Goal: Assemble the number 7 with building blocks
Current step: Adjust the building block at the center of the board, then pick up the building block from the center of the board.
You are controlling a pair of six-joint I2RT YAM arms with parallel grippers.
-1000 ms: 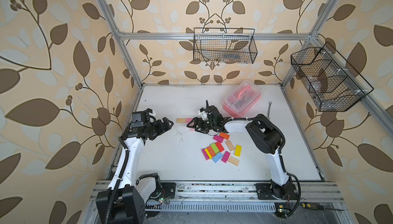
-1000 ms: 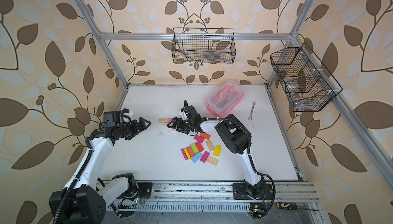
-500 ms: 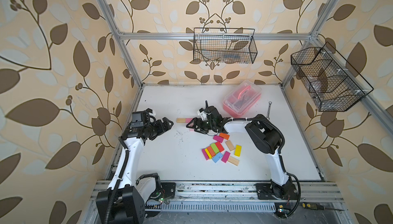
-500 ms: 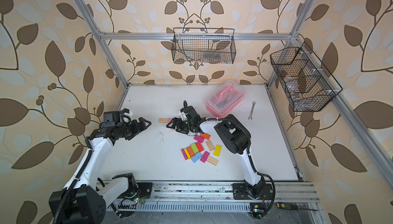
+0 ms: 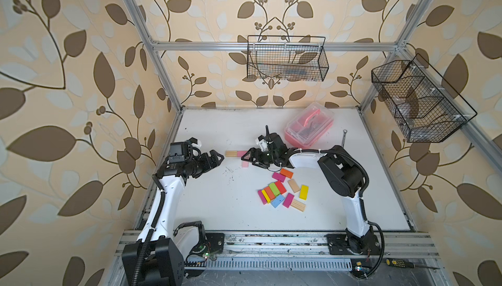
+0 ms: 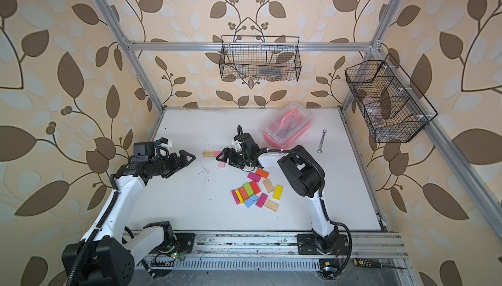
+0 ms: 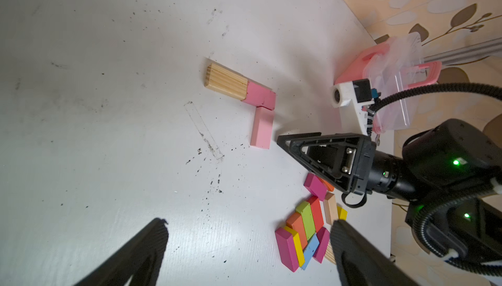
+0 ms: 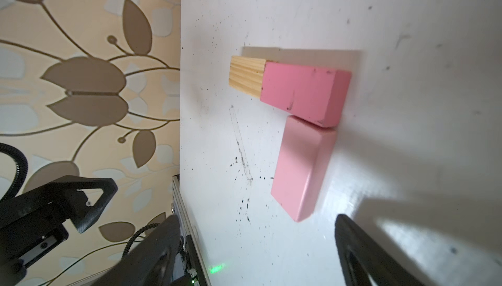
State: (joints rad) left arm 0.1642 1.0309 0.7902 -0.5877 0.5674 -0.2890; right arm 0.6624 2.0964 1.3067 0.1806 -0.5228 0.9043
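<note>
Across the last second almost nothing had moved. The right hand (image 8: 256,219) had kept its place at the near end of the pale pink block (image 8: 301,167), with its jaws spread wide and nothing between them. The left hand (image 7: 250,223) had stayed back near the left edge of the surface (image 5: 217,203), equally wide open and empty. That stillness read as a placement just finished: the pale pink block lay flat and free, no finger touching it.

The number 7 stood partly built toward the back of the surface, left of the pink box (image 5: 309,127). Its bar was complete, a plain wood block (image 7: 226,85) set end to end with a deeper pink block (image 7: 260,97). The pale pink block made the first piece of the stem, its short end butted against the long side of the deeper pink one at the bar's right end. In the right wrist view it sat a little askew of square.

By my reckoning two more stem pieces were wanted. The loose pile of building blocks (image 5: 275,189) lay near the middle of the surface, well within the right arm's reach — so the sensible next move looked like drawing back and fetching one from there, taking care not to nudge the fresh stem piece on the way out
</note>
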